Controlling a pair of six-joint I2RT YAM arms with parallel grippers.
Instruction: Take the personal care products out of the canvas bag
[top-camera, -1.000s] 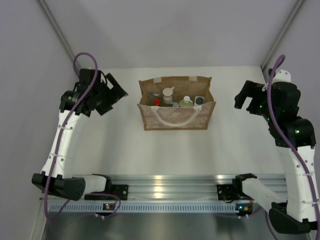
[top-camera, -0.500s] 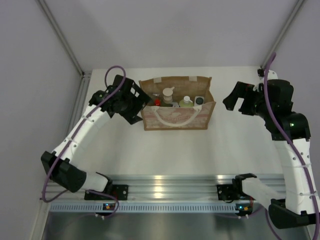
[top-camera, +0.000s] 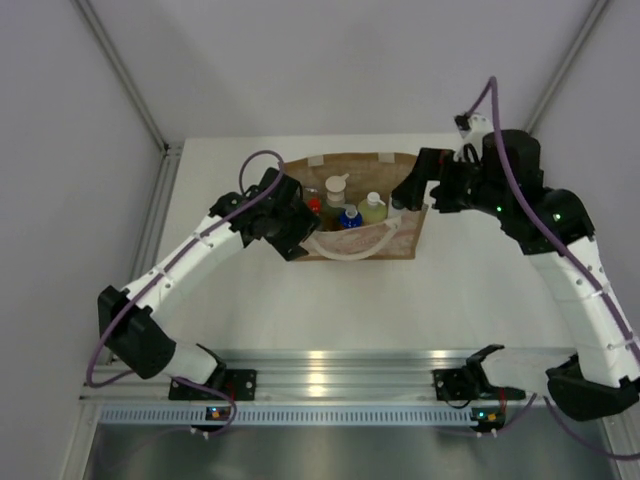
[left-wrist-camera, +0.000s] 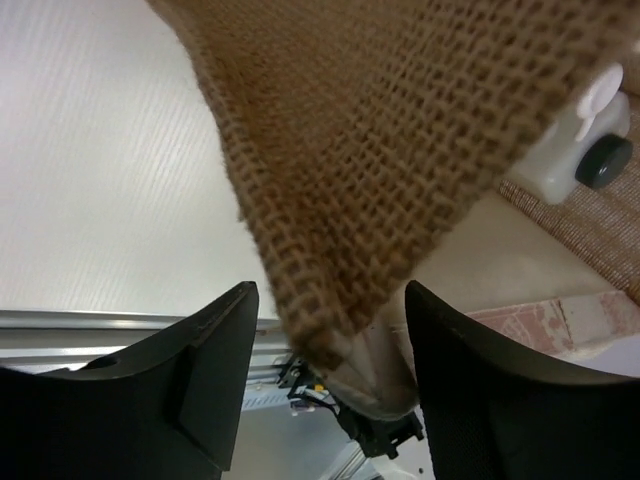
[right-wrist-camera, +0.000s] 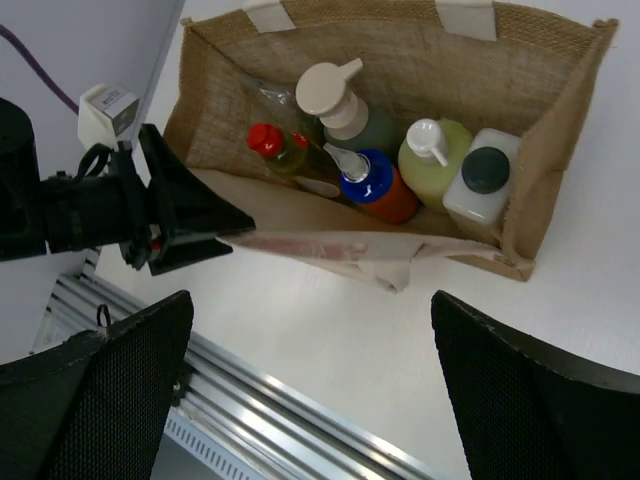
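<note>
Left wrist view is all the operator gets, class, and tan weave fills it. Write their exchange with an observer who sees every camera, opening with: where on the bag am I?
Observer: The left gripper straddles the left end wall of the canvas bag, near its front corner.
Operator: What is inside?
Observer: Five bottles show inside; the red-capped bottle is nearest your end.
Operator: And the other arm?
Observer: The right gripper hovers open by the bag's right end, holding nothing.
</note>
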